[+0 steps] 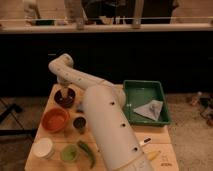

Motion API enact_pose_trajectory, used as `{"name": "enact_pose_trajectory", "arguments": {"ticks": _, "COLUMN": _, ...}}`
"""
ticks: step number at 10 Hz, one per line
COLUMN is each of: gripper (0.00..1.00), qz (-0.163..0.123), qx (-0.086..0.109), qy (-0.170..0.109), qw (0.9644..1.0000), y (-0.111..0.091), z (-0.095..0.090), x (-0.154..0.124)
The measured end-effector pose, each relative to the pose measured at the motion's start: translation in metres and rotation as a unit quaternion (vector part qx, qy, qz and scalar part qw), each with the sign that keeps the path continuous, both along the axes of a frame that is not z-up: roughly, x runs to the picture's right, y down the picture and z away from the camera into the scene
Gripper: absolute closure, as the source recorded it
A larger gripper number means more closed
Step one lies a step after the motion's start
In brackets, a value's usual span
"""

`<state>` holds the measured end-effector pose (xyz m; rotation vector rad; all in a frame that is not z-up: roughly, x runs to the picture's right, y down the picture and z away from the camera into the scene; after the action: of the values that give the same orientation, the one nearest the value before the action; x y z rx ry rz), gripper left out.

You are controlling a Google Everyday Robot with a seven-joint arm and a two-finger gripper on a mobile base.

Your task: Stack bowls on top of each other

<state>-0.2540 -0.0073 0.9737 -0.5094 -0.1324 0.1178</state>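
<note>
Here, the gripper hangs at the dark maroon bowl, far left on the table; whether it is spread or pressed together, cannot tell. The orange-red bowl sits just beside it at 7 o'clock, unstacked. The white container lies at 6 o'clock of the orange-red bowl. The green tray sits well apart at 3 o'clock.

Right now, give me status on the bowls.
Gripper at maroon bowl. Orange bowl apart, in front of it, unstacked. Dark cup beside orange bowl.
</note>
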Motion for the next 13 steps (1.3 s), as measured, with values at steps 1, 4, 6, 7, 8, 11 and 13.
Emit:
{"name": "enact_pose_trajectory", "arguments": {"ticks": 1, "gripper": 0.20, "qz": 0.001, "qx": -0.005, "qy": 0.006, "qw": 1.0000, "y": 0.003, "z": 0.008, "x": 0.007}}
{"name": "enact_pose_trajectory", "arguments": {"ticks": 4, "gripper": 0.33, "qz": -0.001, "qx": -0.018, "qy": 0.014, "qw": 0.9997, "y": 0.007, "z": 0.022, "x": 0.015}}
{"name": "enact_pose_trajectory", "arguments": {"ticks": 6, "gripper": 0.51, "qz": -0.002, "qx": -0.024, "qy": 0.016, "qw": 0.9996, "y": 0.010, "z": 0.027, "x": 0.018}}
{"name": "enact_pose_trajectory", "arguments": {"ticks": 7, "gripper": 0.61, "qz": -0.003, "qx": -0.026, "qy": 0.017, "qw": 0.9995, "y": 0.011, "z": 0.028, "x": 0.019}}
{"name": "enact_pose_trajectory", "arguments": {"ticks": 8, "gripper": 0.72, "qz": -0.003, "qx": -0.030, "qy": 0.017, "qw": 0.9994, "y": 0.012, "z": 0.029, "x": 0.019}}
{"name": "enact_pose_trajectory", "arguments": {"ticks": 11, "gripper": 0.99, "qz": -0.005, "qx": -0.030, "qy": 0.015, "qw": 0.9994, "y": 0.010, "z": 0.028, "x": 0.019}}
{"name": "enact_pose_trajectory", "arguments": {"ticks": 13, "gripper": 1.00, "qz": -0.006, "qx": -0.027, "qy": 0.011, "qw": 0.9996, "y": 0.006, "z": 0.024, "x": 0.019}}
